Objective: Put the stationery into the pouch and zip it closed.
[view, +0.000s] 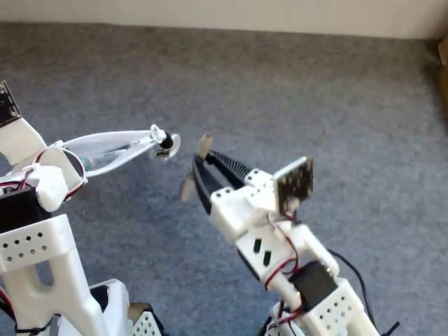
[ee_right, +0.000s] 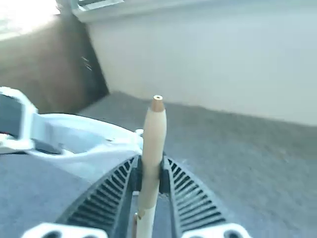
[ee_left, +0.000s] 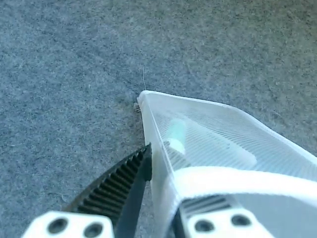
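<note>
My left gripper point(view: 64, 165) is shut on one end of a translucent white mesh pouch point(view: 115, 151), holding it off the grey carpet with its zipper pull point(view: 166, 143) at the far tip. In the left wrist view the pouch point(ee_left: 223, 144) stands edge-up in that gripper point(ee_left: 157, 166), with a pale item point(ee_left: 176, 135) inside. My right gripper point(view: 199, 173) is shut on a beige pen point(view: 203, 147), held crosswise just right of the pouch's tip. The right wrist view has the pen point(ee_right: 152, 134) upright between the gripper point(ee_right: 150, 166) fingers, and the pouch point(ee_right: 94, 141) beside it.
Grey carpet point(view: 301, 91) covers the surface all around, meeting a pale wall point(view: 245, 14) at the far edge. A dark brown piece of furniture point(ee_right: 54, 69) stands against the wall behind the pouch.
</note>
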